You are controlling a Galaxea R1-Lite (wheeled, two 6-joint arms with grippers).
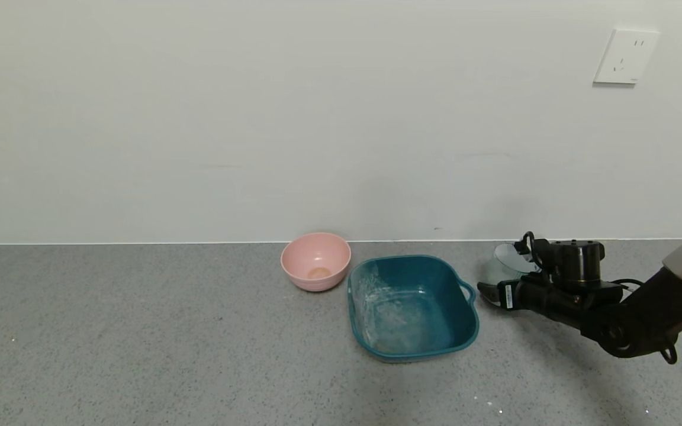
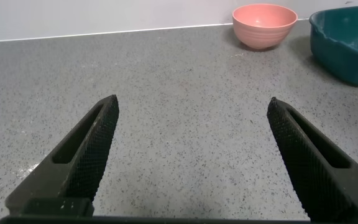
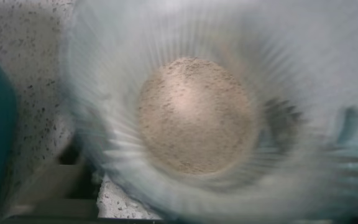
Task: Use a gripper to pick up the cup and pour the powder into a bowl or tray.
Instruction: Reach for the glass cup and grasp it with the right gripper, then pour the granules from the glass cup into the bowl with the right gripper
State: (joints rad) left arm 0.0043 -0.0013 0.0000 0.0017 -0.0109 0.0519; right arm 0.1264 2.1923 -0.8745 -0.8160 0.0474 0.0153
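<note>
The right claw [image 1: 491, 293] is just beside the basin's [image 1: 376, 349] handle side, still wide open around the cup [image 1: 504, 263], which tilts toward the basin with its mouth facing away from it. In the right wrist view the cup [image 3: 191, 112] fills the frame, blurred, and whether the pale patch at its bottom is powder cannot be told. White dusting [image 1: 385, 316] streaks the basin floor. A pink bowl [image 1: 315, 261] stands just beside the basin on the far side from the cup. The left claw [image 2: 191, 162] hangs wide open over bare surface [image 2: 185, 87], well apart from the basin [image 2: 347, 46], holding nothing.
</note>
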